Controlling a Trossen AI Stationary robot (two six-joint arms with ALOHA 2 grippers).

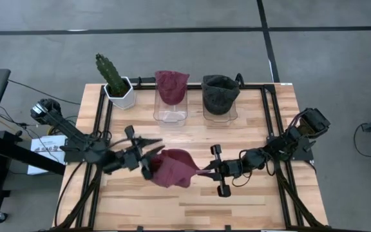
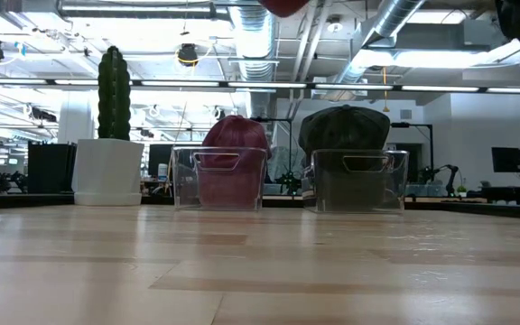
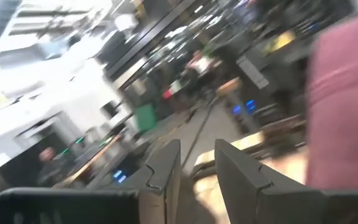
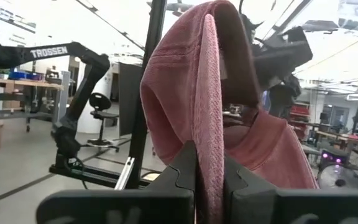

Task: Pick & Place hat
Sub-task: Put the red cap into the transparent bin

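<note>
- Right tool (image 1: 206, 171), just right of the frame's centre in the high view, is clamped on a fold of the maroon hat (image 1: 172, 167); its wrist view shows the fabric pinched between both fingers (image 4: 182, 171)
- Hat hangs above the desk (image 1: 250, 200), lower centre of frame
- Left tool (image 1: 148, 154) sits touching the hat's left edge, fingers (image 3: 163, 165) slightly apart, gripping nothing
- Second maroon hat (image 1: 171, 86) and dark hat (image 1: 219, 93) rest on clear bins at top centre, cactus (image 1: 111, 75) to their left

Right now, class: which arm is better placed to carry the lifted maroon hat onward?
The right. Its gripper is shut on the maroon hat, while the left gripper is open beside it.
</note>
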